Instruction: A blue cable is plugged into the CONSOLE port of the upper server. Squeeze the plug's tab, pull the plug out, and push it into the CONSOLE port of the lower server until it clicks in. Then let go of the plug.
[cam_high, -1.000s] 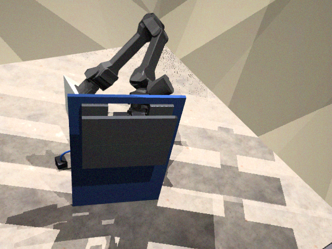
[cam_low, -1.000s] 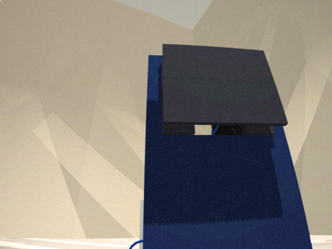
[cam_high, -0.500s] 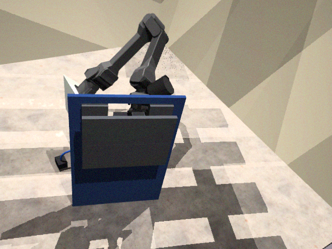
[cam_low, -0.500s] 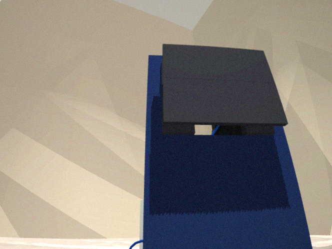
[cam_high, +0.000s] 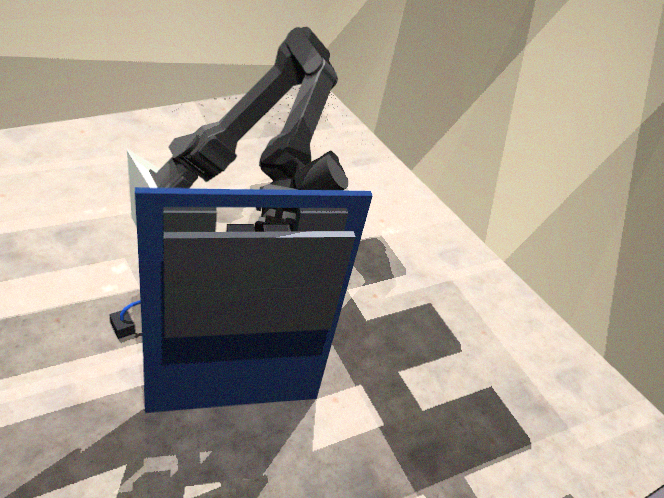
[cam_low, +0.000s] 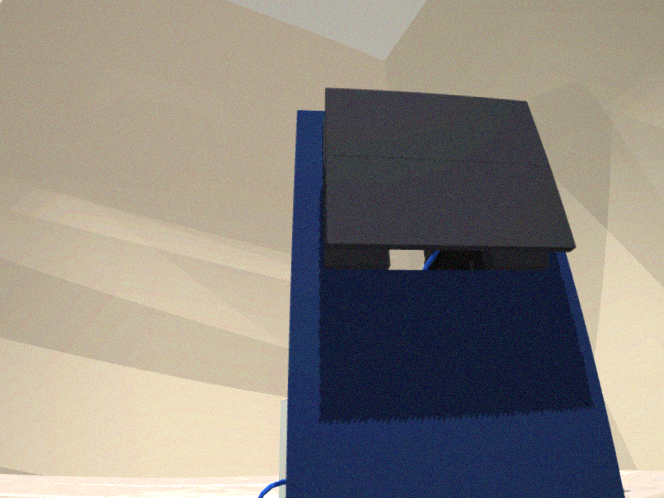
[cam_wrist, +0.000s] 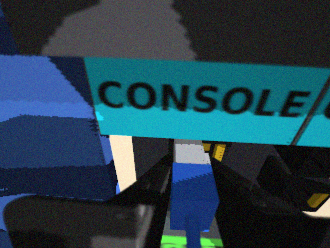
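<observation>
- The pincer (cam_wrist: 189, 162) is gripping the blue plug (cam_wrist: 194, 195) between its fingers, at six o'clock in the wrist view.
- The plug's pale front end is pointing toward twelve o'clock, just below the cyan CONSOLE label (cam_wrist: 200, 102); whether it is sitting in a port, I cannot tell.
- The blue cable (cam_low: 430, 260) (cam_wrist: 193, 237) is trailing from the plug toward six o'clock.
- The black arm (cam_high: 257, 101) is reaching behind the blue rack panel (cam_high: 230, 383) (cam_low: 455, 455), which is standing on the floor.
</observation>
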